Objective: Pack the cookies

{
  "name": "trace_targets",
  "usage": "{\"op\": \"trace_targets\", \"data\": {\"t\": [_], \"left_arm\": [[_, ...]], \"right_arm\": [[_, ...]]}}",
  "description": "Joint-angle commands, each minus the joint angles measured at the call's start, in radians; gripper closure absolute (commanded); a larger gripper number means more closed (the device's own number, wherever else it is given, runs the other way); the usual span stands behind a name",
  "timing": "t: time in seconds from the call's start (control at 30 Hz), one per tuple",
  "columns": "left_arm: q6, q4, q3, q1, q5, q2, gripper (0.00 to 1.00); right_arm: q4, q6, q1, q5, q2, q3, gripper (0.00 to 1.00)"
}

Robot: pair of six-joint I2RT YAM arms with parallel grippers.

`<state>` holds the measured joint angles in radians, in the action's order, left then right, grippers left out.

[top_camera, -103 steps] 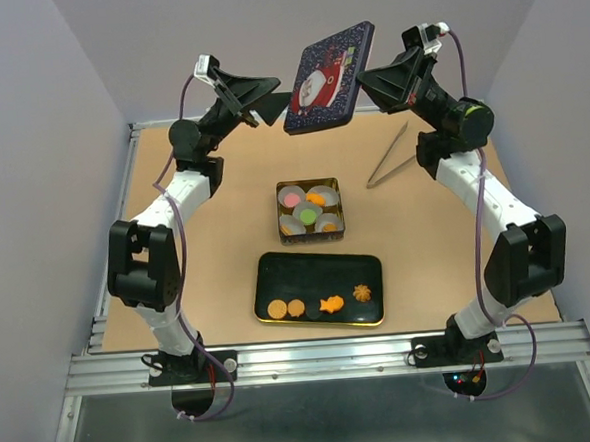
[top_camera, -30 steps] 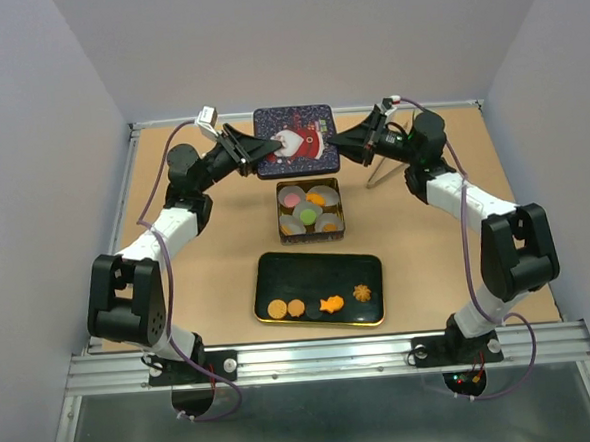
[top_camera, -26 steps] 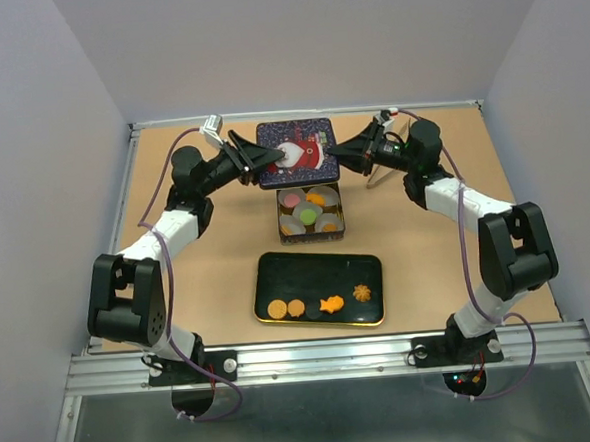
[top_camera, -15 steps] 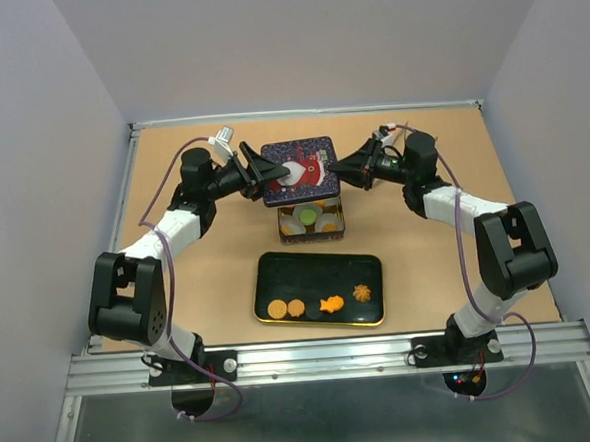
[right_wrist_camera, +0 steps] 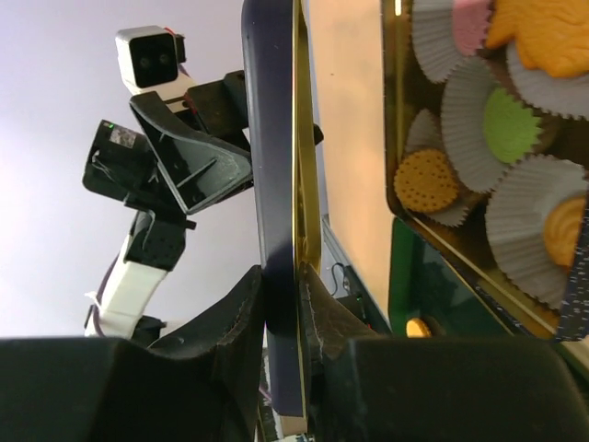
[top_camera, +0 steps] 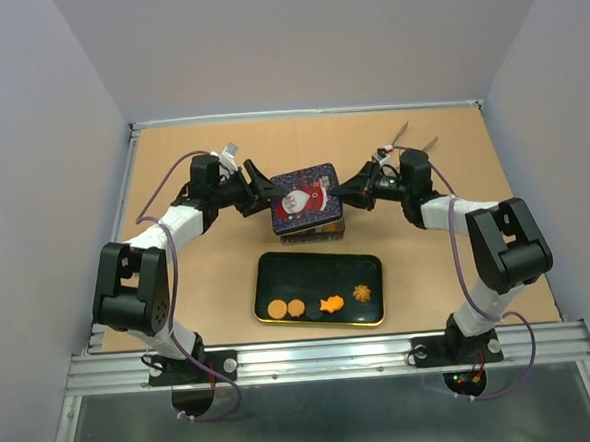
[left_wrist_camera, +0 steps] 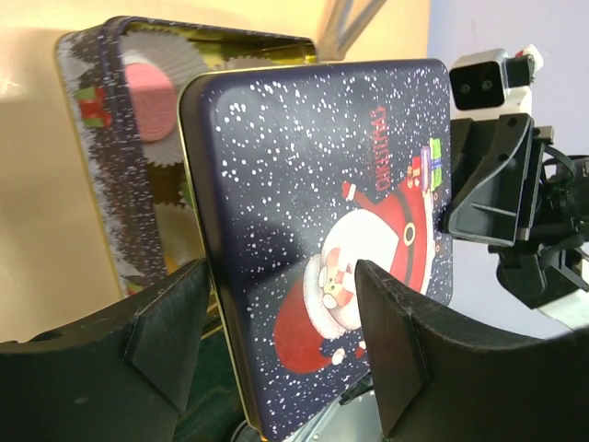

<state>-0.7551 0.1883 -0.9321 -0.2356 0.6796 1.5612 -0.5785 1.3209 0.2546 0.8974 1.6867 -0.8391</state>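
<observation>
Tan board worktop (top_camera: 448, 262), matte, under even diffuse light with soft shadows. Plain pale lavender-grey panels box it in: back wall (top_camera: 304, 40), left wall (top_camera: 33, 197), right wall (top_camera: 564, 114). Aluminium extrusion rail (top_camera: 323, 357) runs along the near edge, and a thin metal frame strip (top_camera: 125, 191) down the left side. Dull grey sheet (top_camera: 327, 419) sits below the rail.

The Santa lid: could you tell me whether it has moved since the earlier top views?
Yes. The Santa lid has come down toward the black tray and now covers most of the cookie tin.
</observation>
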Motion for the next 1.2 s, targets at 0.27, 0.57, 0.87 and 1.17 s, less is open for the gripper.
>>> {"op": "trace_targets", "data": {"t": [0.27,0.57,0.87,1.17], "left_arm": [[0.049,0.036,-0.123,-0.019,-0.006,0.071,0.27],[0.076,-0.009,-0.191,-0.024,-0.026,0.120,0.27],[0.164,-0.266,-0.254,-0.022,-0.218,0.138,0.29],[0.129,-0.310,-0.182,-0.025,-0.264,0.166,0.36]], "right_arm": [[0.028,-0.155,-0.002,-0.023,0.071,0.072,1.00],[0.025,-0.206,-0.002,-0.074,0.076,0.086,1.00],[-0.079,-0.171,-0.015,-0.080,0.163,0.064,1.00],[-0.129,-0.140,-0.015,-0.069,0.214,0.054,1.00]]}}
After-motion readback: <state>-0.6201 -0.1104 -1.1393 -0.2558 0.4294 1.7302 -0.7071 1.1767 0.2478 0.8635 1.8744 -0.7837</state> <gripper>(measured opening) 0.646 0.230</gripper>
